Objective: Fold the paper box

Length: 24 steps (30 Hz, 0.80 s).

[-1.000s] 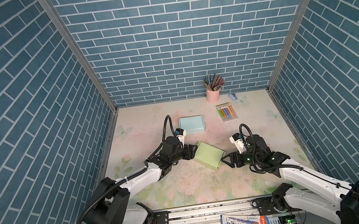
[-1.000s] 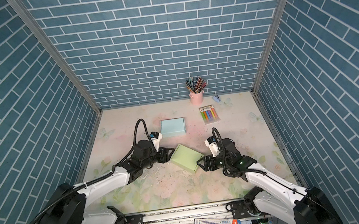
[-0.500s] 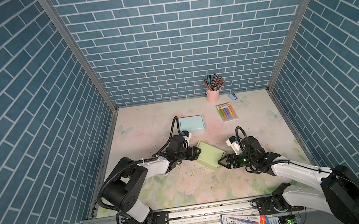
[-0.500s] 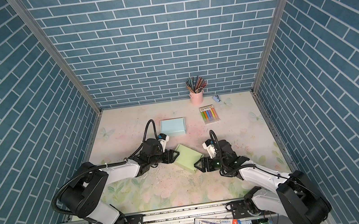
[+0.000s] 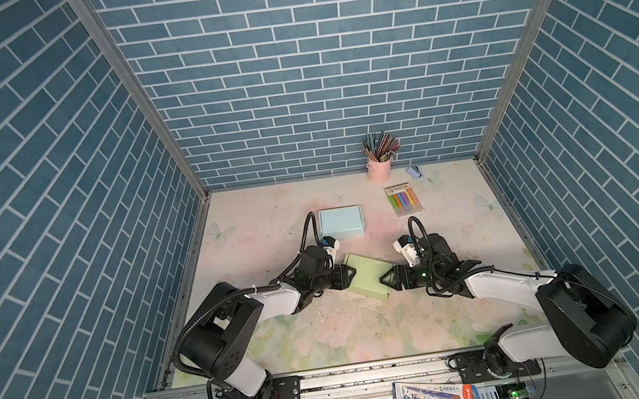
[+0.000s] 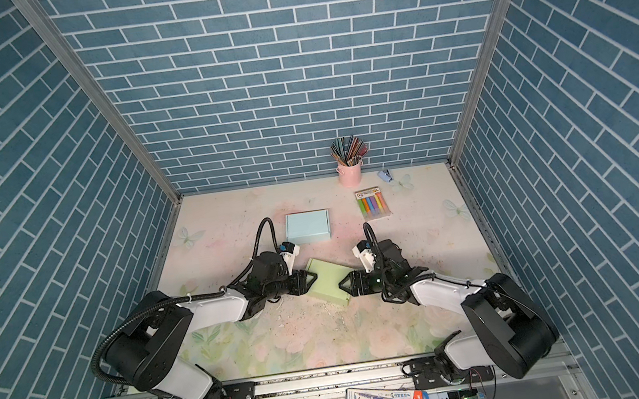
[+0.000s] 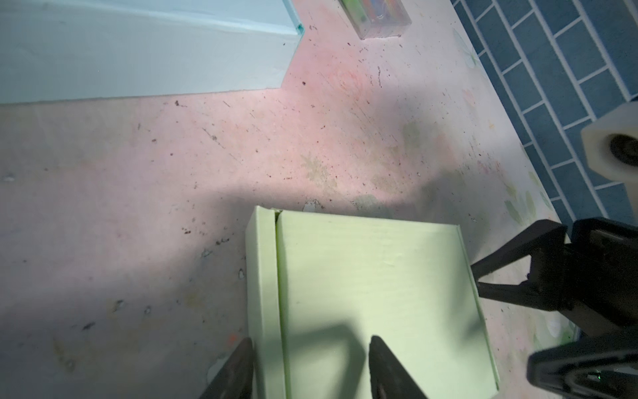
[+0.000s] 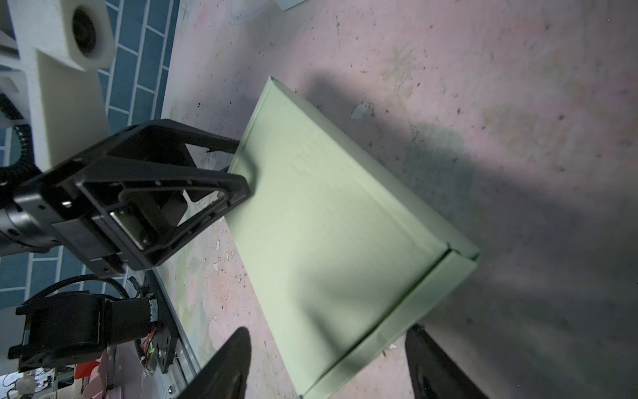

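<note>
A pale green paper box [image 5: 365, 276] [image 6: 326, 281] lies with its lid down on the floral mat near the middle, turned at an angle. My left gripper [image 5: 351, 276] [image 6: 311, 279] is at its left edge, jaws apart. In the left wrist view the left gripper [image 7: 310, 340] straddles the box [image 7: 373, 276]: one finger beside its side wall, the other over the lid. My right gripper [image 5: 385, 280] [image 6: 343, 283] is at the box's right edge. In the right wrist view the right gripper [image 8: 328, 331] stands open around a corner of the box [image 8: 328, 207] without touching it.
A light-blue closed box [image 5: 341, 223] [image 6: 308, 226] [image 7: 138, 51] lies just behind the left gripper. Further back are a pink cup of pencils [image 5: 379, 167], a pack of coloured markers [image 5: 404, 200] and a small blue object [image 5: 414, 171]. Brick-patterned walls enclose three sides.
Both grippers have moved in toward the green box from either side, and both arms have dropped lower. The left jaws have narrowed somewhat. The box has turned a little.
</note>
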Motion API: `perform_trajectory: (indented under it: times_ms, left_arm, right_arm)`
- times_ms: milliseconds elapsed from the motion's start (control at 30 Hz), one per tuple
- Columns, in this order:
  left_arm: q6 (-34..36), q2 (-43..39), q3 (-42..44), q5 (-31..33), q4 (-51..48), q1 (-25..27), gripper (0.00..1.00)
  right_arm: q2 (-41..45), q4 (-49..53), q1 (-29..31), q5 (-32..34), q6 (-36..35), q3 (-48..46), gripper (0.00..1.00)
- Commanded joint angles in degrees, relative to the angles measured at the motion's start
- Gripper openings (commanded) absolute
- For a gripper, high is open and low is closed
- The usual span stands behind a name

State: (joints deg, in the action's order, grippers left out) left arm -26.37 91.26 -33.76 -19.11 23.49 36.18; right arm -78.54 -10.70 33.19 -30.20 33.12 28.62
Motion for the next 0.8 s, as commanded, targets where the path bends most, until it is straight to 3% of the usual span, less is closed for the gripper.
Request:
perform_trajectory:
  times_ms: [0, 367, 767]
  left_arm:
    - [-0.7, -1.74, 0.79, -0.59, 2.09, 0.38, 0.53]
    - [-0.17, -4.38, 2.43, 2.13, -0.11, 0.14, 0.52]
    - [0.02, -6.79, 4.58, 3.03, -1.04, -3.46, 0.51]
  right_arm:
    - [-1.53, -2.5, 0.05, -0.81, -2.61, 2.39, 0.71]
    - [-7.44, -4.23, 0.65, -1.6, -4.29, 7.84, 0.7]
    - [-16.98, -5.21, 2.6, -1.47, -5.49, 16.68, 0.68]
